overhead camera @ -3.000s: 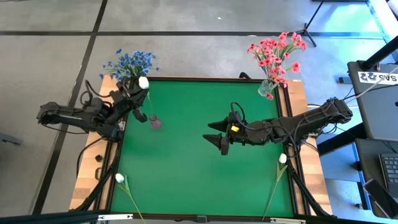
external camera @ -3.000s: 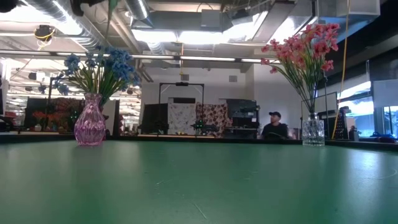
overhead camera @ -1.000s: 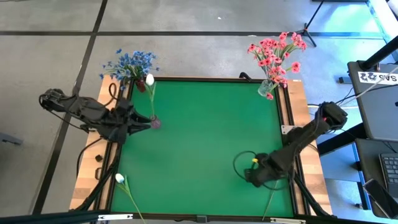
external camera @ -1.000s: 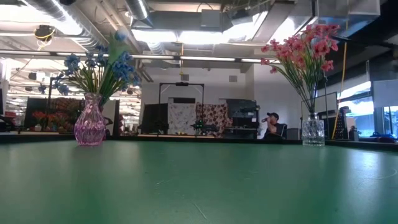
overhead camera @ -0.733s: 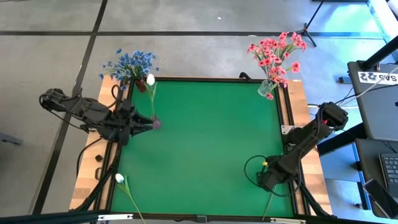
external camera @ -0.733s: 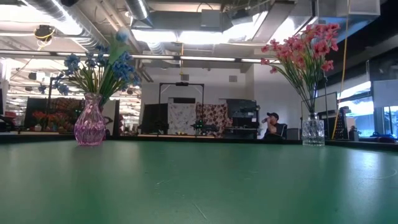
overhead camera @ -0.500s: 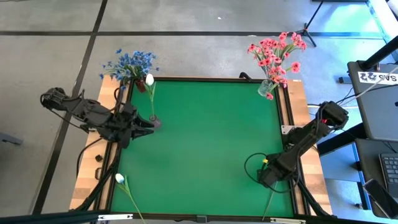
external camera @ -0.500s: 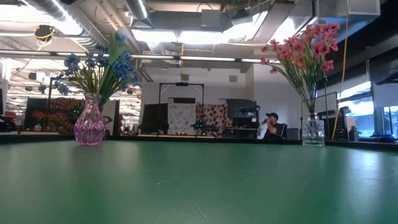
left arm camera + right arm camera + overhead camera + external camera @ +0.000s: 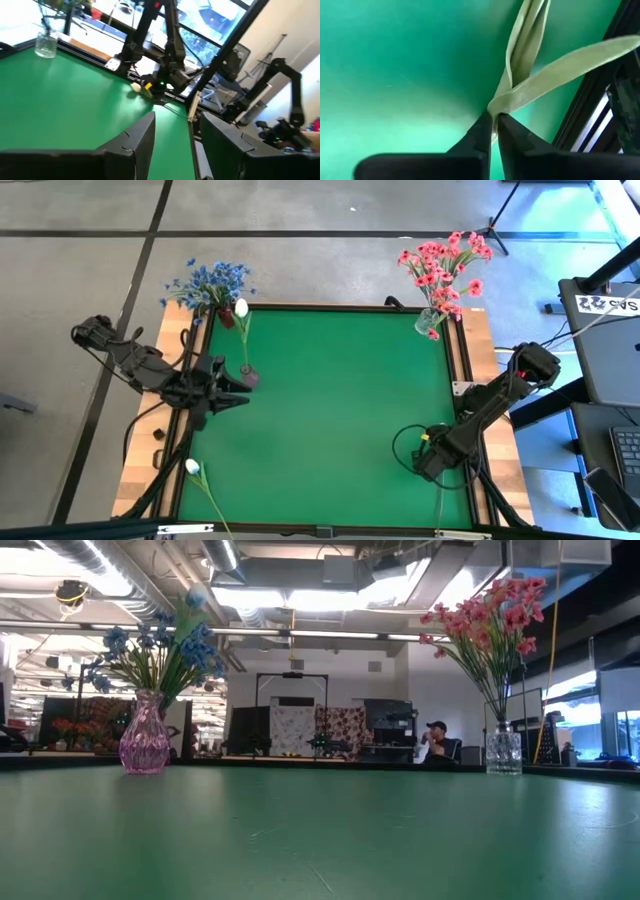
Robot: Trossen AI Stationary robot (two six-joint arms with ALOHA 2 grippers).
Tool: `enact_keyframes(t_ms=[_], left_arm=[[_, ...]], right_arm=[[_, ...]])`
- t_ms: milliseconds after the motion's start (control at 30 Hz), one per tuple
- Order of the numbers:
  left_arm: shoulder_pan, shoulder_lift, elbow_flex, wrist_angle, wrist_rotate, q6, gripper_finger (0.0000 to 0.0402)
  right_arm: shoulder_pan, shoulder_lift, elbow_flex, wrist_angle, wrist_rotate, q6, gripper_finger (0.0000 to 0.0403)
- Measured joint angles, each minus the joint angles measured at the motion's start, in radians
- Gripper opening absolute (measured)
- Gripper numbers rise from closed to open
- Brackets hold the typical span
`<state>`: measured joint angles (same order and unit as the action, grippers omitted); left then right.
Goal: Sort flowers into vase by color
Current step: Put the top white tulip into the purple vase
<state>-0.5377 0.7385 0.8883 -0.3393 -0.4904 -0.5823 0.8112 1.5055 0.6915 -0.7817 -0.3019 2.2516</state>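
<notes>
Green bench (image 9: 330, 410) is seen matte, felt-like, framed in pale wood with a dark inner rim.

Change: right arm has been swung from bench centre down to the 4–5 o'clock edge, and its fingers have been closed from wide to shut. Right gripper (image 9: 494, 131) is clamped on a thin green stem (image 9: 495, 117) right where two long flat pale-green leaves (image 9: 555, 70) fork off; the white-bud flower at that edge is taken to be the one gripped, bud hidden under the arm in the high view. Judged: pick made, lift and carry to a vase is next.

Left arm has been drawn back off the pink vase toward 9 o'clock. Left gripper (image 9: 232, 387) is parked just beside the vase, fingers part-open, nothing held. A white bud (image 9: 241, 308) on its stem is now seen standing at the pink vase, so that placement looks finished.

Pink vase (image 9: 145, 740): translucent ribbed glass, bulbous, narrow neck, at 10 o'clock, holding only a white-bud flower; blue flowers (image 9: 155, 645), small clustered blooms, are in a separate dark red vase behind it. Clear vase (image 9: 503, 753): straight glass, at 1 o'clock, holding pink flowers (image 9: 490, 625).

One more white flower (image 9: 193, 467) is left lying flat at 7 o'clock, stem thin and limp-looking; slip in a pinch is a risk.
</notes>
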Motion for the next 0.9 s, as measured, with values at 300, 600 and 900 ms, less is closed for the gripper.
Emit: enact_keyframes(t_ms=[300, 600, 900], left_arm=[[-0.012, 0.0, 0.0, 0.0, -0.036, 0.01, 0.0151], [-0.012, 0.036, -0.001, 0.094, -0.086, 0.057, 0.0151], [-0.01, 0.215, -0.001, 0.254, -0.136, 0.125, 0.0154]], right_arm=[[0.0, -0.013, 0.255, -0.117, 0.327, -0.087, 0.0008], [-0.078, -0.014, 0.524, -0.071, 0.903, -0.653, 0.0004], [-0.319, -0.014, 0.672, 0.352, 0.95, -1.471, 0.0002]])
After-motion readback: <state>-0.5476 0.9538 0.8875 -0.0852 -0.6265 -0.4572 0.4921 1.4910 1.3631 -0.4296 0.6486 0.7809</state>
